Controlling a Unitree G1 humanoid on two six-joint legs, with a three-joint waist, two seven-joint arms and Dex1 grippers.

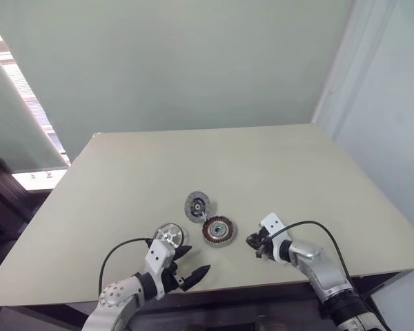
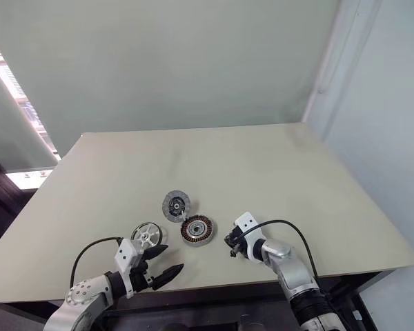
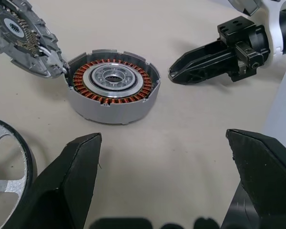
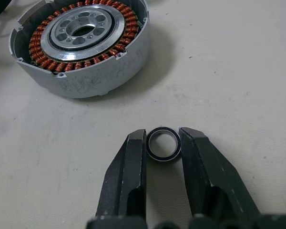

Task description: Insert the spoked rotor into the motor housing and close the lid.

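Rotor [image 1: 169,234], a silver ring with slim spokes, lies flat on the beige table [image 1: 262,158] just ahead of the left gripper [image 1: 190,265] and slightly to that gripper's outer side. In the left wrist view part of its rim and spokes shows beside one of the black fingers [image 3: 71,176]. The left gripper hovers low over the near edge of the table with its two fingers spread wide apart and nothing between them.

The motor housing [image 4: 81,43], a squat grey cup with copper windings around a silvery centre, sits between the two grippers, a little ahead of both. It is just beside the rotor without touching it. The lid [image 1: 198,205], a grey disc with a dark hub, stands tilted at the far side of the housing, its edge meeting the housing's rim.

The right gripper [image 4: 164,143] points down at the table, just beside the housing. Its fingers are drawn close around a small dark ring [image 4: 163,144], which sits between the tips; both fingers look to be touching it.
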